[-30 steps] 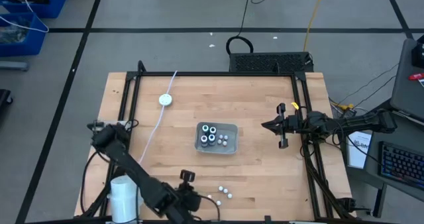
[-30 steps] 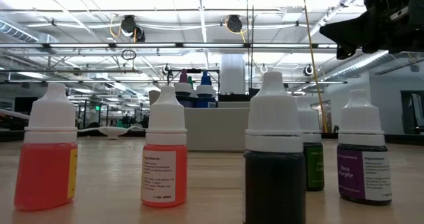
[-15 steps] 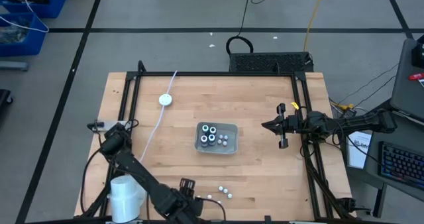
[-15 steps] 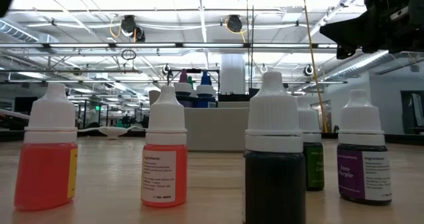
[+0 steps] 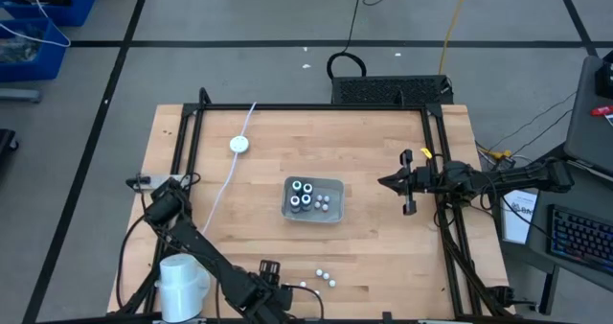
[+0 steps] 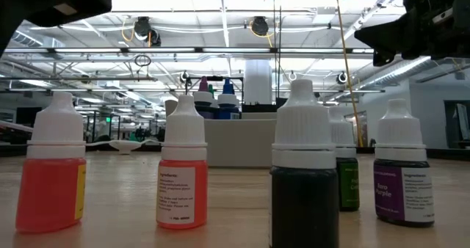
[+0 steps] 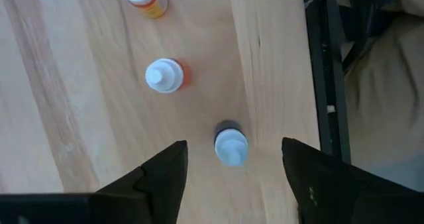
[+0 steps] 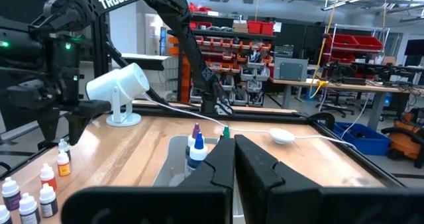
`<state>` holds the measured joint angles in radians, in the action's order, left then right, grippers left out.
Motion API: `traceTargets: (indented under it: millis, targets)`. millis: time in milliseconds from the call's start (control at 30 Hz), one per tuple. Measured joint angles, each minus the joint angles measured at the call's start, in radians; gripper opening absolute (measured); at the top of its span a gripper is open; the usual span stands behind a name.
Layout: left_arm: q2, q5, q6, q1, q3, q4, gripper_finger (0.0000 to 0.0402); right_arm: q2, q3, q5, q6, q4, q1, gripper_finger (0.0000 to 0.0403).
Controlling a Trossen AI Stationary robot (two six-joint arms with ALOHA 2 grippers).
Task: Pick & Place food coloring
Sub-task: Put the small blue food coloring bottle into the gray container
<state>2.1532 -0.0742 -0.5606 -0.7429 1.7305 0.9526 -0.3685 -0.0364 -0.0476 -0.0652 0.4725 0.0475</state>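
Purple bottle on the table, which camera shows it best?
The low view: the purple bottle stands close up at the right, and its label can be read. The high view shows the loose bottles only as tiny white dots. Both wrist views show small bottles, but I cannot tell which is the purple one.

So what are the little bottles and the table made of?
The little bottles look like soft plastic: see-through bodies showing the colour inside, matte white caps, paper labels. The table looks like wood, pale planks with visible grain and a smooth finish.
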Motion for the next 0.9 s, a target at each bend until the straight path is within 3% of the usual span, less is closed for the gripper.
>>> traceTargets:
  millis: [700, 900]
  targets:
    - [0.0, -0.005, 0.012, -0.004, -0.006, -0.07, 0.0248, 0.0, 0.0, -0.001, 0.0, -0.007, 0.0, 0.0004]
    - [0.0, -0.004, 0.028, -0.005, -0.007, -0.067, 0.0226, 0.0, 0.0, -0.002, 0.001, -0.007, 0.0, 0.0004]
